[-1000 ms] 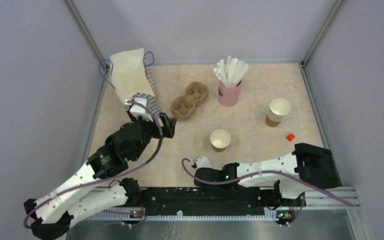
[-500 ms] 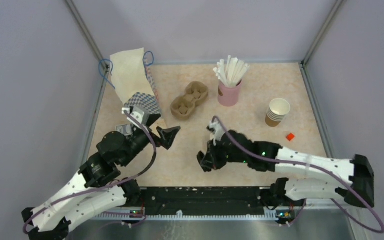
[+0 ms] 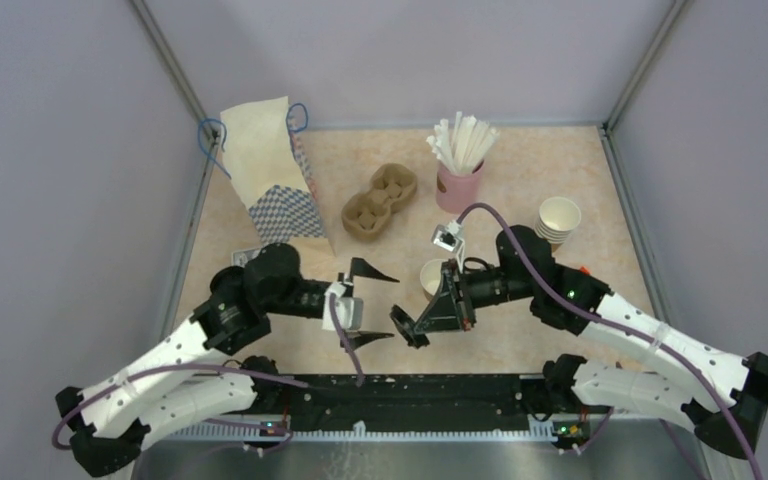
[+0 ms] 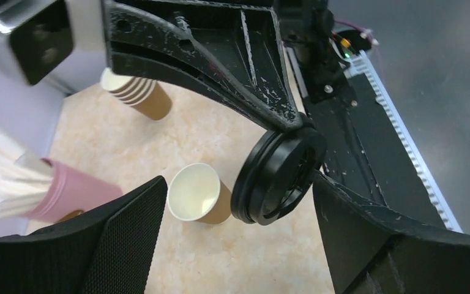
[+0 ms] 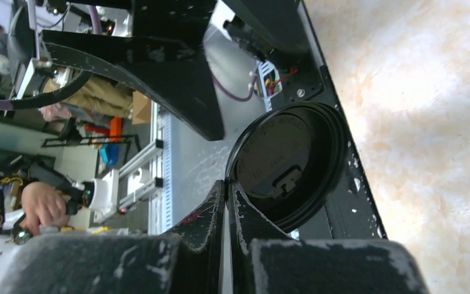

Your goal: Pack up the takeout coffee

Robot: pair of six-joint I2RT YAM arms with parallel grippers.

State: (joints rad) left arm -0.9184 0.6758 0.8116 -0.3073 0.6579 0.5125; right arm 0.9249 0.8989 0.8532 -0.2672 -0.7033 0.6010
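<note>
Lid (image 4: 278, 174) is hanging pinched by its rim in the clamped right gripper (image 5: 226, 184), just off the tips of the wide-spread left gripper (image 3: 385, 307), paper cup (image 4: 196, 193) is standing uncapped close behind, so I'm thinking level it, centre over the mouth, then press.

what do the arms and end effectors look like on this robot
The left arm and right arm have white perforated shells and bulky black joints, with a purple cable running along each. The left end effector and right end effector each carry two black triangular fingers, scuffed with white marks. A small green light shows on the right arm.
</note>
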